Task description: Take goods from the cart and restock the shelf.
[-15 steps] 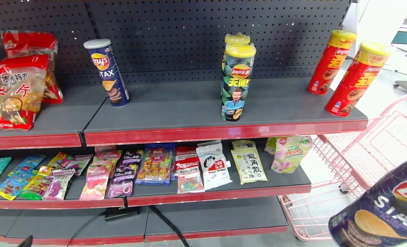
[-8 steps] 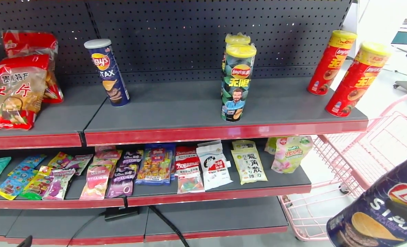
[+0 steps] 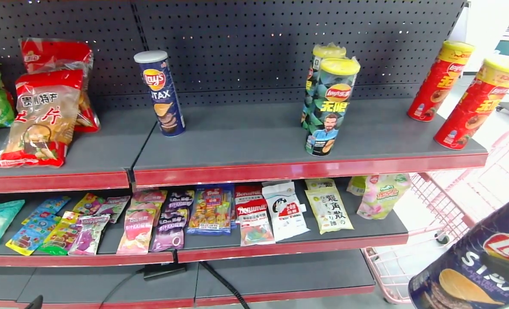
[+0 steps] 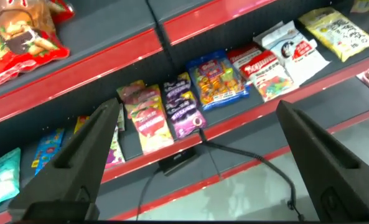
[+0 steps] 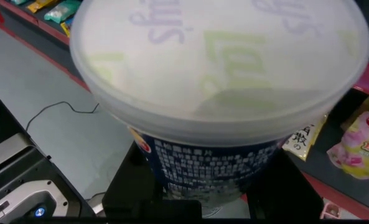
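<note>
My right gripper [image 5: 208,190] is shut on a dark blue chip can [image 3: 473,262], held tilted at the lower right, in front of the pink cart [image 3: 452,201]. Its pale plastic lid [image 5: 221,68] faces the right wrist camera, with a black finger on either side of the can body. A matching blue can [image 3: 160,92] stands on the left part of the top shelf [image 3: 246,137]. My left gripper [image 4: 196,155] hangs low before the candy shelf, open with nothing between its fingers.
Two green cans [image 3: 329,107] stand mid-shelf and two red cans [image 3: 473,105] at the right end. Red snack bags [image 3: 40,120] lean at the left. Bare shelf lies between the blue and green cans. Candy bags [image 3: 211,210] fill the middle shelf; a cable [image 3: 220,279] lies on the lowest.
The whole head picture has shifted, so the camera moved; shelf goods now sit further right in it. The held can stays at the lower right corner.
</note>
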